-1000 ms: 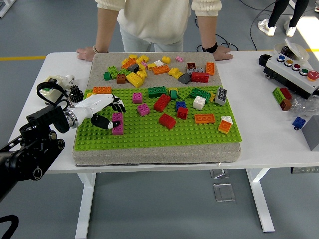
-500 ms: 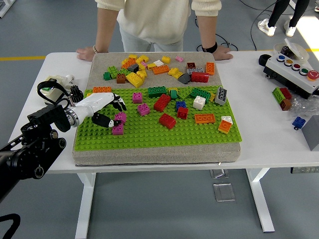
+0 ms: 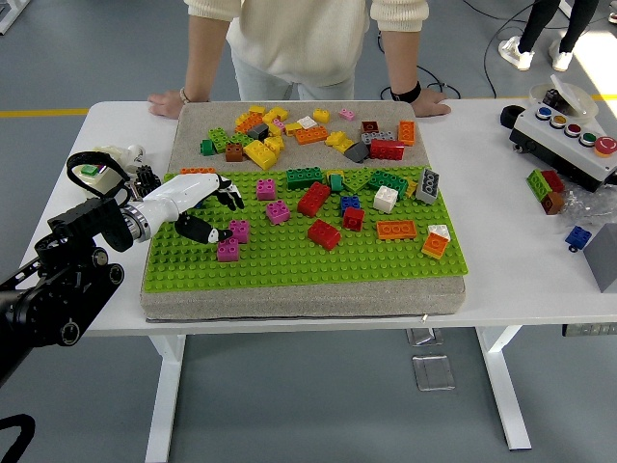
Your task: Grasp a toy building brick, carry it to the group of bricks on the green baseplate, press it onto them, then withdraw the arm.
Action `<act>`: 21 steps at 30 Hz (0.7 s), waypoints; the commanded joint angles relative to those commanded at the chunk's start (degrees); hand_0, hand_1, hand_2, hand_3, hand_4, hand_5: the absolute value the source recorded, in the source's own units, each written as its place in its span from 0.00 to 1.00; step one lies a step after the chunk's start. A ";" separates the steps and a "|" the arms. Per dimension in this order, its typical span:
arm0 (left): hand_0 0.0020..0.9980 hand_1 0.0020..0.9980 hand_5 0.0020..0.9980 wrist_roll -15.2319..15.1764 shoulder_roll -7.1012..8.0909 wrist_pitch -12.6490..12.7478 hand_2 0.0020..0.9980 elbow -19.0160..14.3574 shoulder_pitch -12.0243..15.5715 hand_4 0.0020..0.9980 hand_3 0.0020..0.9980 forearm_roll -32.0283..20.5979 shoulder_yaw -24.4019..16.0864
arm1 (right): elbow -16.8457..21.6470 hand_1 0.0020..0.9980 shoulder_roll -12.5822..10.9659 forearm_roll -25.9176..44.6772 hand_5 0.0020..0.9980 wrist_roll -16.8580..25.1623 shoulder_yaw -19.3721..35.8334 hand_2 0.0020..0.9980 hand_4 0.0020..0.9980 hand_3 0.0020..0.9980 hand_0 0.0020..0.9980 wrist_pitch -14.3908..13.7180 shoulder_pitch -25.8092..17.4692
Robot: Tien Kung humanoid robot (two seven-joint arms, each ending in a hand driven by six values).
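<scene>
Two magenta bricks (image 3: 232,241) stand side by side and offset on the left part of the green baseplate (image 3: 289,260). My left hand (image 3: 218,216) hovers just left of them, white-backed with black fingers (image 3: 229,197) spread and holding nothing. Its thumb tip lies against the farther magenta brick. Further bricks stand on the baseplate: red (image 3: 323,234), orange (image 3: 395,230), green (image 3: 305,177), white (image 3: 386,199). My right arm is out of the picture.
A loose pile of bricks (image 3: 289,130) lies on the grey mat behind the baseplate. A person stands at the far side, hands (image 3: 166,101) resting on the table edge. A button box (image 3: 569,135) and several loose bricks (image 3: 549,188) sit right.
My left hand has barely moved, its fingers about as open as before. The magenta bricks stay on the baseplate.
</scene>
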 joint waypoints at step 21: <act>0.92 0.84 0.39 1.77 -1.38 -2.88 0.83 0.87 -0.93 1.00 0.61 -0.99 2.46 | 0.00 0.68 -0.06 0.27 0.49 0.07 -0.41 0.73 0.91 0.65 0.75 -0.07 0.31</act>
